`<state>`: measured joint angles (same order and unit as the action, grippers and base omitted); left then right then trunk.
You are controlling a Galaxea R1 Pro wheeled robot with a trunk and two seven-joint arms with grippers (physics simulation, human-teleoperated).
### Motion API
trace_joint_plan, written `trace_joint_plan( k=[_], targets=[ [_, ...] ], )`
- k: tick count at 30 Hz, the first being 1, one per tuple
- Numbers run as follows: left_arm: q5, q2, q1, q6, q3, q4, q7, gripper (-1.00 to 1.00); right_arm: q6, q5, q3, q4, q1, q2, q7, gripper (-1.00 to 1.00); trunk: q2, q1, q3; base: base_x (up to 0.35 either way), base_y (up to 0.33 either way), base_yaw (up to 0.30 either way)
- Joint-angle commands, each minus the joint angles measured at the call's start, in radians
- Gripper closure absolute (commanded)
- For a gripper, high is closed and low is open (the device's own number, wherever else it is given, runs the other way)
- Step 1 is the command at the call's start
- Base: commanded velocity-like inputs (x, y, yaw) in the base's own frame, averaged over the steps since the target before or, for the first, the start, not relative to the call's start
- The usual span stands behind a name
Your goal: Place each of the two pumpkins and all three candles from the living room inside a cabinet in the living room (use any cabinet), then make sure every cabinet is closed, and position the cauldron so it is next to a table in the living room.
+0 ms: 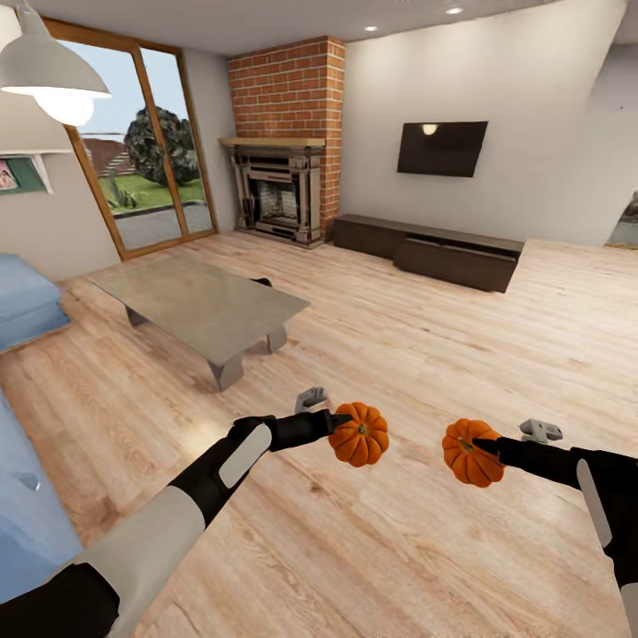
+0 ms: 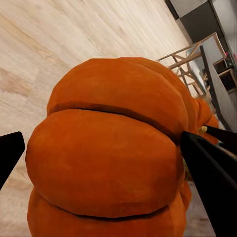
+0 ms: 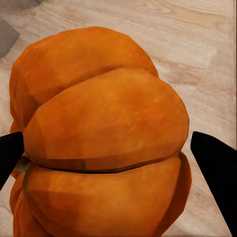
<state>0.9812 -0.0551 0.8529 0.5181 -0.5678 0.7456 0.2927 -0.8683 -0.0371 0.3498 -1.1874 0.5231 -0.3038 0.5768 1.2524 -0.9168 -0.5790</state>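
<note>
Two orange ribbed pumpkins hang above the wooden floor in front of me. My left gripper [image 1: 341, 424] is shut on the left pumpkin [image 1: 359, 434], whose orange bulk [image 2: 108, 158] sits between the black fingers [image 2: 210, 173] in the left wrist view. My right gripper [image 1: 483, 445] is shut on the right pumpkin [image 1: 471, 453], seen close up [image 3: 103, 158] between the dark fingers [image 3: 215, 163]. The long dark brown cabinet [image 1: 425, 248] stands against the far wall under a TV, its fronts looking shut. The grey-topped table [image 1: 199, 301] stands at the mid left. Candles are out of view; the cauldron shows partly behind the table.
A brick fireplace [image 1: 283, 190] fills the far corner beside a glass patio door [image 1: 146, 146]. A blue sofa [image 1: 27, 301] lines the left edge. A pendant lamp [image 1: 49, 71] hangs at the upper left. Open wooden floor [image 1: 399, 337] stretches between me and the cabinet.
</note>
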Motion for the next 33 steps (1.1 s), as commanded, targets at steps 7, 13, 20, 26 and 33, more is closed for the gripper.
trace_joint_plan(
  k=[7,13,20,26,33],
  targets=[
    [0.002,0.000,0.000,0.001,0.000,0.000,0.000,1.00,-0.001,-0.003,0.001,0.000,0.000,0.000,0.000,1.00,-0.049,0.027,0.022,0.000,0.000,-0.279],
    [0.002,-0.001,0.000,0.001,0.000,0.000,0.000,1.00,-0.001,-0.003,0.001,0.000,0.000,-0.001,0.000,1.00,-0.091,0.050,0.042,0.000,0.000,-0.279],
    [0.002,0.000,0.000,0.001,0.000,0.000,0.000,1.00,0.000,-0.003,0.002,0.008,0.000,-0.001,0.000,1.00,-0.140,0.077,0.069,0.000,0.000,-0.273],
    [0.002,0.000,0.000,0.000,0.000,0.000,0.000,1.00,0.000,-0.003,0.002,0.010,0.000,0.000,0.000,1.00,-0.182,0.100,0.094,0.000,0.000,-0.272],
    [0.002,0.002,0.000,0.000,-0.001,0.001,0.001,1.00,0.004,0.000,0.003,0.018,0.000,-0.001,-0.001,1.00,-0.231,0.127,0.119,0.000,0.000,-0.151]
  ],
)
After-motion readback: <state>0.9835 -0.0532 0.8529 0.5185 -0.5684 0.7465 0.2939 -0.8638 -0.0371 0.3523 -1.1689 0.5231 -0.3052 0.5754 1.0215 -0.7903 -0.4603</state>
